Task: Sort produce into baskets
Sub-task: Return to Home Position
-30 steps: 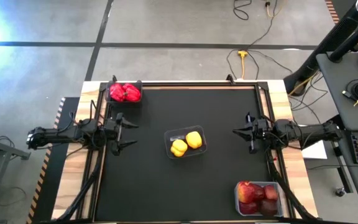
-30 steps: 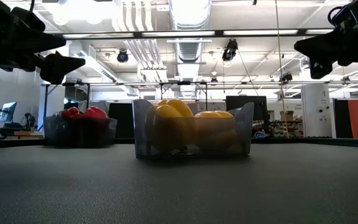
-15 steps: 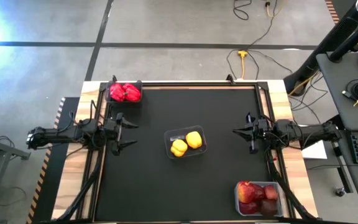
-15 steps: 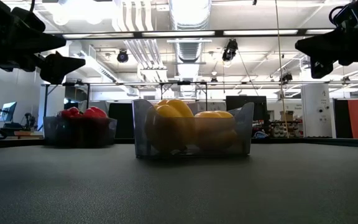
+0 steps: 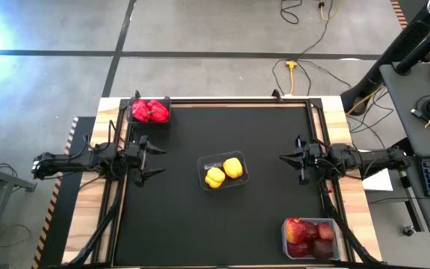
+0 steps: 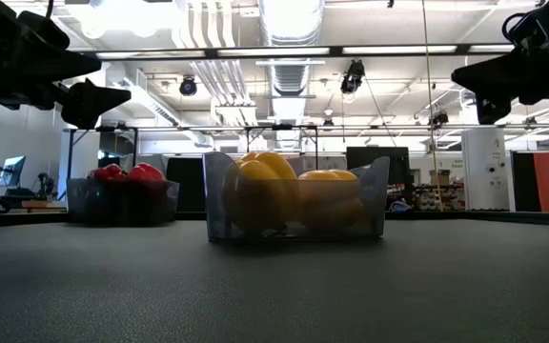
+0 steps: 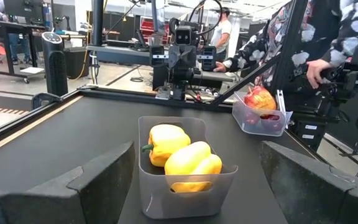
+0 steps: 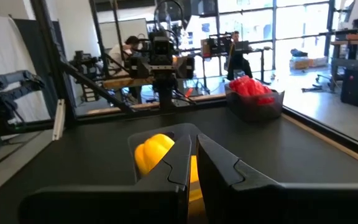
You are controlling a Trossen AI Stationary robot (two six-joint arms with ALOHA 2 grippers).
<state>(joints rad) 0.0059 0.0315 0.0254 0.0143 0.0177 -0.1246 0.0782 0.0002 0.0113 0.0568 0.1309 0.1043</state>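
The left gripper (image 5: pixel 155 161) is held at the worktop's (image 5: pixel 200 224) left edge, jaws apart and empty; the right gripper (image 5: pixel 284 158) opposite, jaws closed. Yellow peppers (image 5: pixel 233 167) are contained in the middle basket (image 5: pixel 202 164), red peppers (image 5: pixel 149 111) far-left, apples (image 5: pixel 304 232) near-right.

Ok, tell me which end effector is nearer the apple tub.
Right. The right end effector is at the table's right edge, the same side as the apple tub; the left end effector is at the opposite edge, beyond the yellow pepper tub.
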